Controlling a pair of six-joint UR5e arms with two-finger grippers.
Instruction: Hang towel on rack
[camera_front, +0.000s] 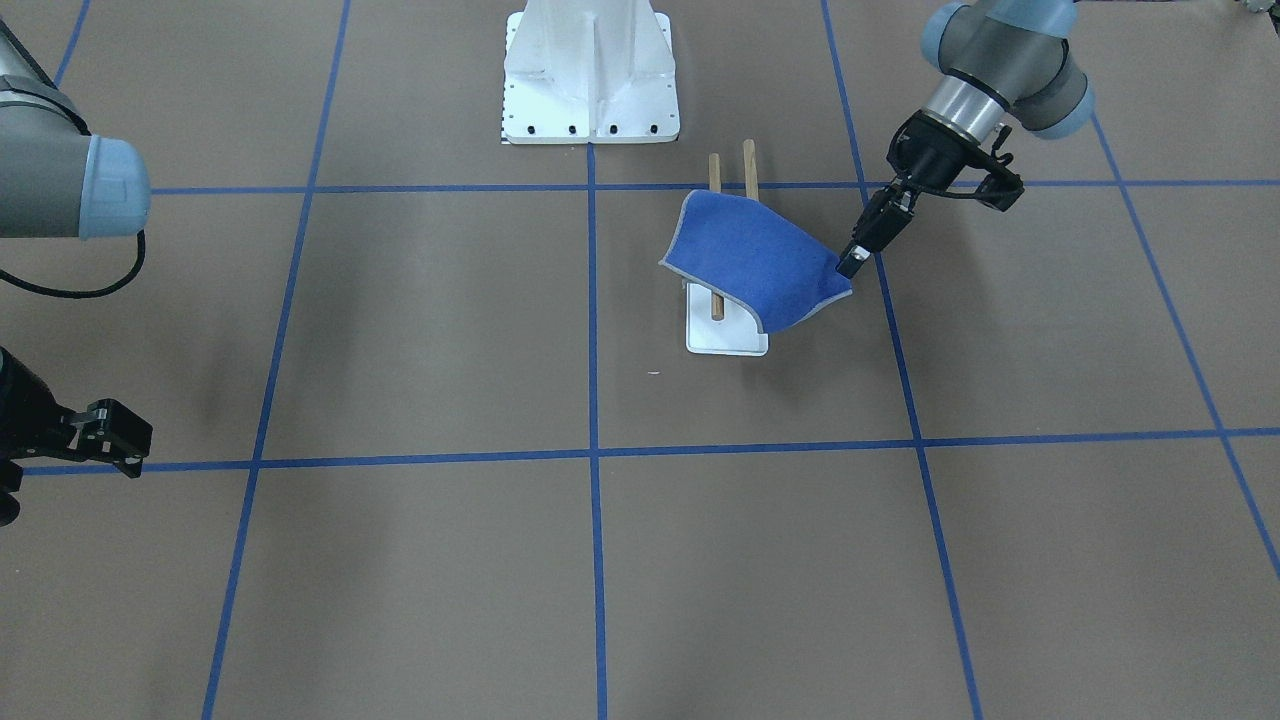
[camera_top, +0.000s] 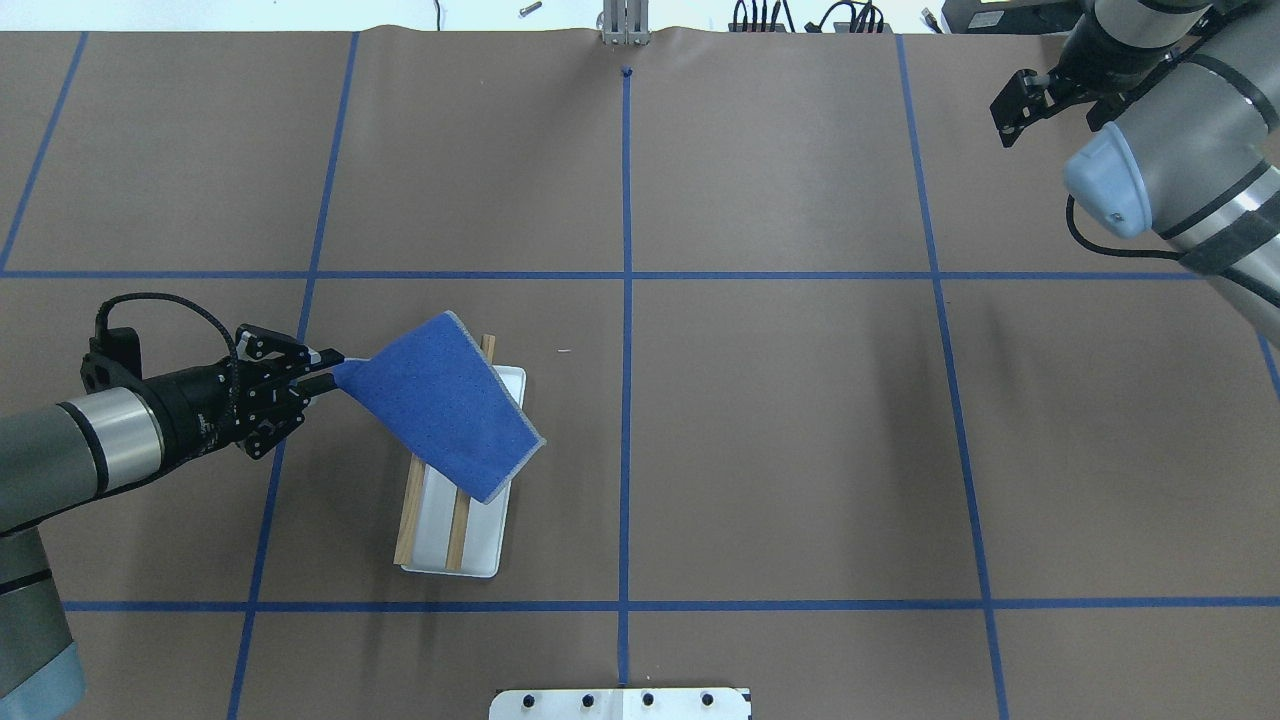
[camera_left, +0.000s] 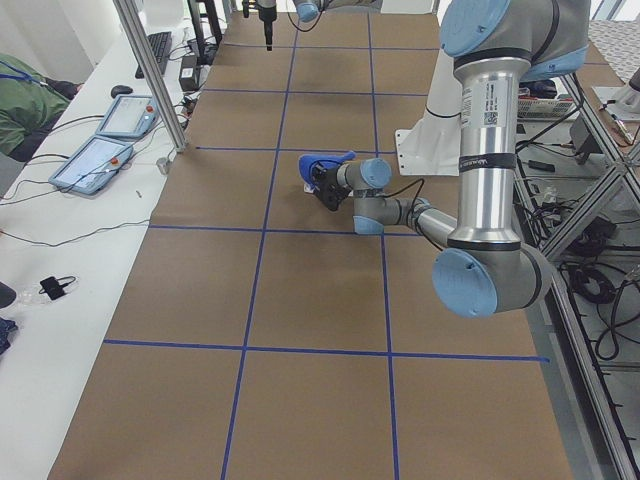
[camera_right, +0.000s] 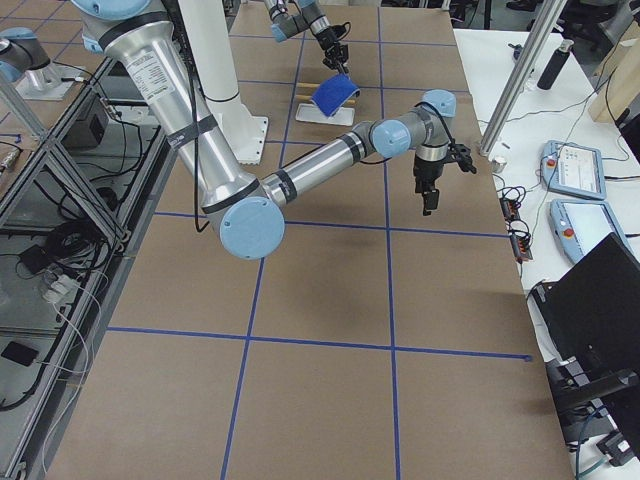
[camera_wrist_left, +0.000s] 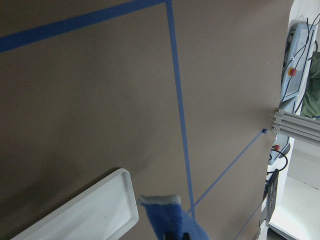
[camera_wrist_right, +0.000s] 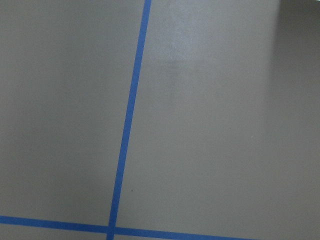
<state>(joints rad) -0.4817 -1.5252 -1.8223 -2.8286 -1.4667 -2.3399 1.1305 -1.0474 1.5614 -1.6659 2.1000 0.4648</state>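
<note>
The blue towel (camera_front: 755, 262) lies draped over the two wooden rods of the rack (camera_front: 748, 165), whose white base (camera_front: 725, 338) shows under it. My left gripper (camera_front: 850, 262) is shut on one towel corner and holds it up and out to the side of the rack. In the overhead view the towel (camera_top: 440, 405) stretches from the left gripper (camera_top: 335, 372) across the rack (camera_top: 470, 545). The left wrist view shows the pinched towel corner (camera_wrist_left: 170, 220) and the rack's base (camera_wrist_left: 85, 210). My right gripper (camera_front: 140, 445) looks open and empty, far off near the table's other end.
The big white bolted pedestal (camera_front: 590, 70) stands just behind the rack on the robot's side. Blue tape lines (camera_top: 626, 300) cross the brown table. Tablets and cables (camera_left: 100, 160) lie on the side bench.
</note>
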